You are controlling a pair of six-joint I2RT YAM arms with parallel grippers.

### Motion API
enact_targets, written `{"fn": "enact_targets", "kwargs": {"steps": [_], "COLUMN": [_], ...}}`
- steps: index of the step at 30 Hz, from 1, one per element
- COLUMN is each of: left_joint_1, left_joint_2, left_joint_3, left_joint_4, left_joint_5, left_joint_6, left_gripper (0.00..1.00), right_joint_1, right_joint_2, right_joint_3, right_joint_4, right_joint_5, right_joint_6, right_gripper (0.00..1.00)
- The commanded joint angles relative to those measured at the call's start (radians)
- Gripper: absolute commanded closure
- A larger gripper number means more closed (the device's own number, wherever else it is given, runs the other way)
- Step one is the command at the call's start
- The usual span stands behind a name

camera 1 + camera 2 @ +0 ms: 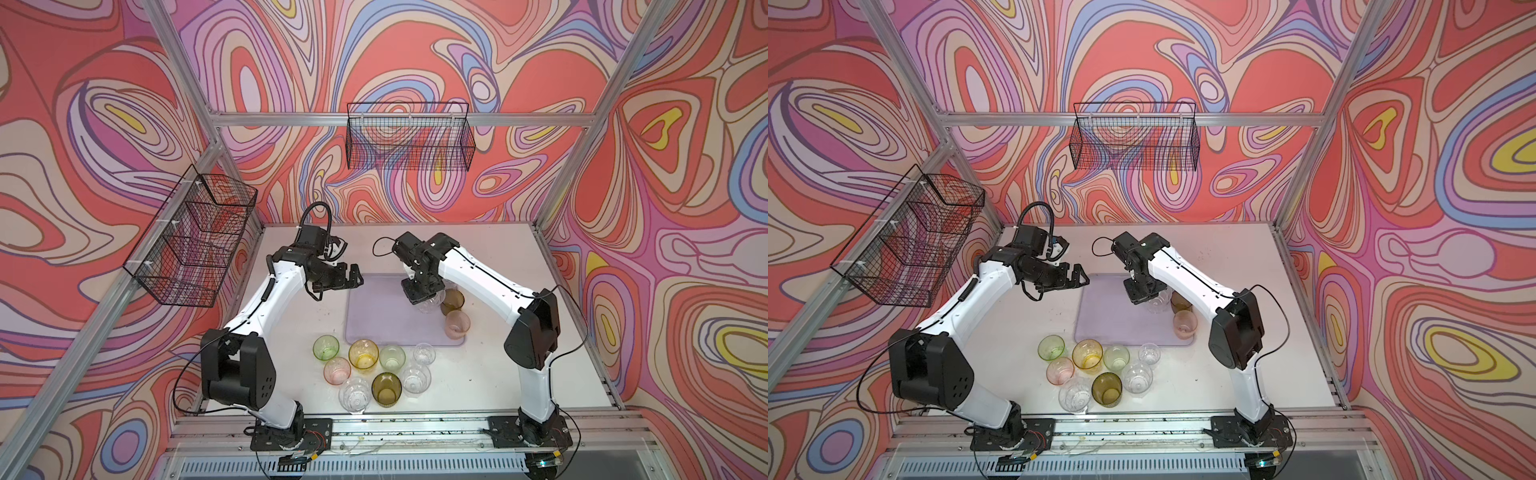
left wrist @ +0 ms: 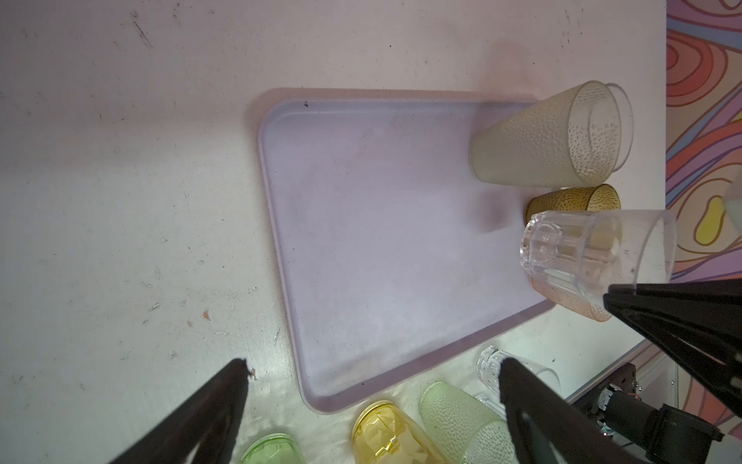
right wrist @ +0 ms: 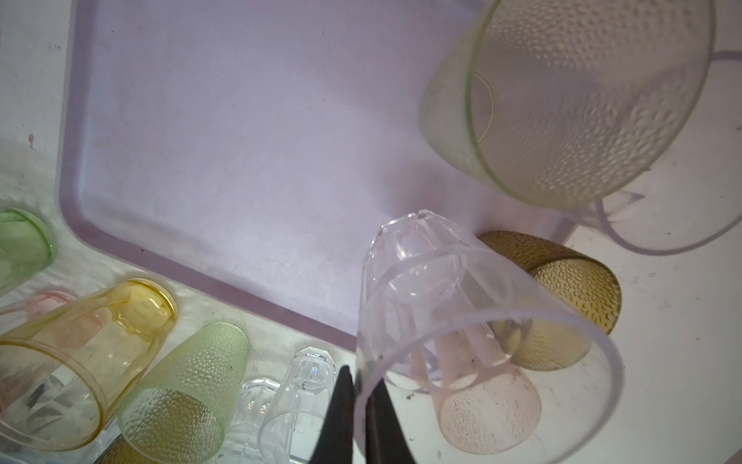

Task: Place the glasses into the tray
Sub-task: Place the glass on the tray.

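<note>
The lavender tray [image 1: 382, 316] [image 2: 381, 241] lies mid-table. My right gripper [image 1: 419, 297] [image 3: 359, 369] is shut on the rim of a clear faceted glass [image 1: 432, 303] [image 3: 461, 321], which hangs tilted just above the tray's right side. Next to it on the tray stand an olive-brown glass [image 1: 452, 301], a pink glass [image 1: 457, 324] and a pale dimpled glass [image 2: 534, 140]. Several more glasses [image 1: 363, 353] cluster on the table in front of the tray. My left gripper [image 1: 355, 276] [image 2: 373, 361] hovers open over the tray's far left corner, holding nothing.
Two black wire baskets hang on the frame, one on the back wall [image 1: 409, 137] and one on the left wall [image 1: 191, 237]. Both arm bases sit on the aluminium rail [image 1: 415, 428] along the front edge. Patterned walls close in the table.
</note>
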Motion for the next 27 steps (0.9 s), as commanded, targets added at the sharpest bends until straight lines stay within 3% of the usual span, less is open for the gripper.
{"fn": "enact_targets", "kwargs": {"steps": [1, 27], "left_joint_1": [-0.005, -0.005], "left_joint_2": [-0.016, -0.021], "left_joint_3": [0.019, 0.017], "left_joint_4": [-0.011, -0.010], "left_joint_5": [0.012, 0.010], "left_joint_6": [0.017, 0.017], "left_gripper": [0.00, 0.00], "right_joint_1": [-0.015, -0.038], "right_joint_2": [0.016, 0.086], "right_joint_3": [0.004, -0.070], "right_joint_4": [0.038, 0.108], "right_joint_5": [-0.017, -0.010], "right_joint_6": [-0.022, -0.055], "right_gripper": [1.00, 1.00]}}
